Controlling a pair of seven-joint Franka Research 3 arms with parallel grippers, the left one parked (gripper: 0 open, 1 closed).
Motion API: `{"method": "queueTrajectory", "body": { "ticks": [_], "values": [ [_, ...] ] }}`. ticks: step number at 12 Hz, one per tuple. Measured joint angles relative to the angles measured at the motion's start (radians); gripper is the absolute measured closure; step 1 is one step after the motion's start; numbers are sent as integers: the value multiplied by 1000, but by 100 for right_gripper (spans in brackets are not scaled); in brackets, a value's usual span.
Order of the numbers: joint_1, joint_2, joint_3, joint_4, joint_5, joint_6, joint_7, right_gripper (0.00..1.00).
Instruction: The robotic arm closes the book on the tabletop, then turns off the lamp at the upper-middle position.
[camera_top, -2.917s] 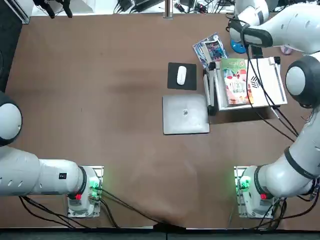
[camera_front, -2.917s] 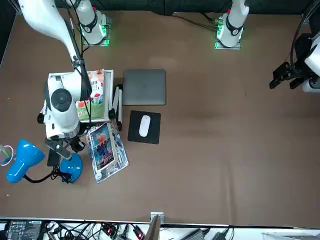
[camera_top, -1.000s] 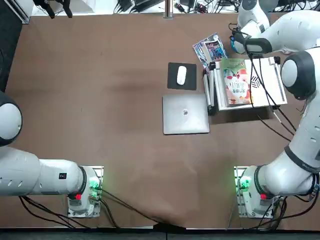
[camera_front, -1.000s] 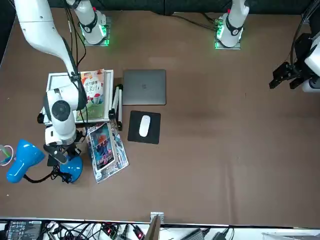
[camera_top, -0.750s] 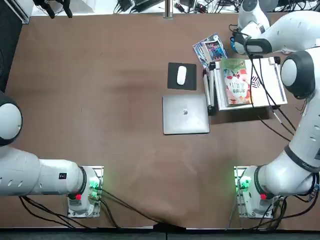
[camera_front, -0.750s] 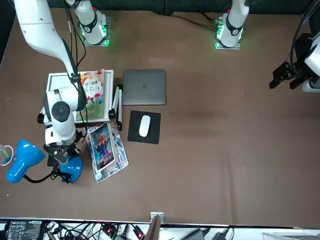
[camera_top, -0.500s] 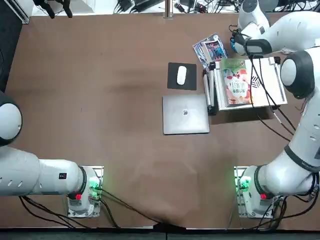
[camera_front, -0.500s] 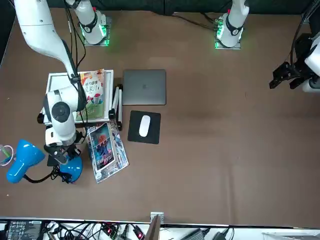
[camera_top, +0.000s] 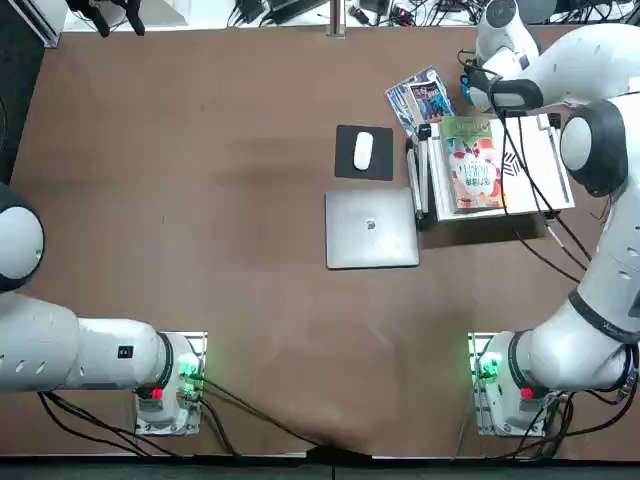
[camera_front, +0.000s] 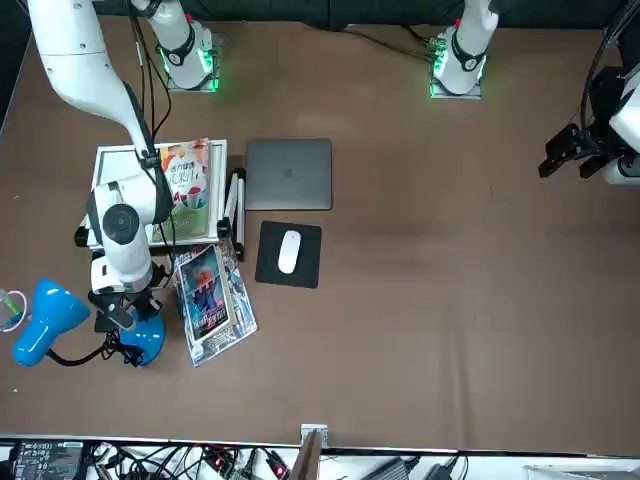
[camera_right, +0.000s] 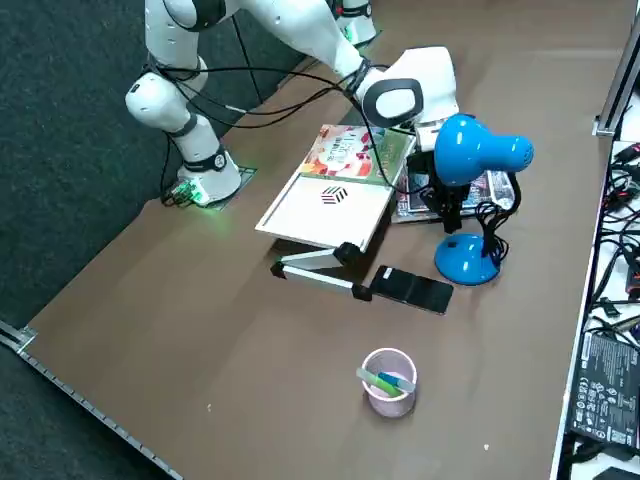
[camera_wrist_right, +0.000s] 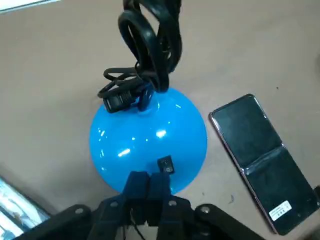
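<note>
- Has 2 black fingers (camera_wrist_right: 138, 183) together, side by side, on the right gripper (camera_wrist_right: 153, 178), just beside a small black switch (camera_wrist_right: 166, 164); no grip on anything visible.
- Spreads out beneath everything as a wide matte brown tabletop (camera_top: 250, 110).
- Reaches across with a glossy white robotic arm (camera_front: 85, 60) with dark grey joint rings and trailing black cables, its gripper over the lamp's base.
- Holds a white board-like panel (camera_right: 318, 208) raised off the table on black-ended legs, with a striped black mark.
- Lies shut near the panel, in the form of a flat grey laptop (camera_top: 371, 229).
- Rests on the panel as a thin book (camera_top: 473, 175), green edge and red-pink picture facing up.
- Stands near the leaflets as a desk lamp (camera_right: 470, 150) with a bright-blue head, black stem and round blue base (camera_wrist_right: 125, 145); bundled black cable at the stem.
- Shines beside the panel in glossy blue-red leaflets (camera_front: 210, 295).
- Lies near the laptop as a square black pad (camera_top: 347, 150), carrying a white mouse (camera_top: 363, 151).
- Rests beside the lamp's base as a dark folding phone (camera_wrist_right: 265, 165).
- Stands well apart from the panel as a pinkish cup (camera_right: 391, 400) of green and blue pens.
</note>
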Motion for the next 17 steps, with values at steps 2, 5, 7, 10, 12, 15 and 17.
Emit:
{"method": "queueTrajectory", "body": {
  "ticks": [2,5,7,10,12,15,17],
  "values": [
    [-3,2,0,0,0,11,0,99],
    [-8,8,0,0,-19,27,0,99],
    [-13,20,0,0,-26,46,0,99],
    [-15,26,0,0,-28,64,0,99],
    [-17,29,0,0,-28,68,0,99],
    [-18,31,0,0,-30,74,0,99],
    [-19,32,0,0,-32,75,0,99]
  ]
}}
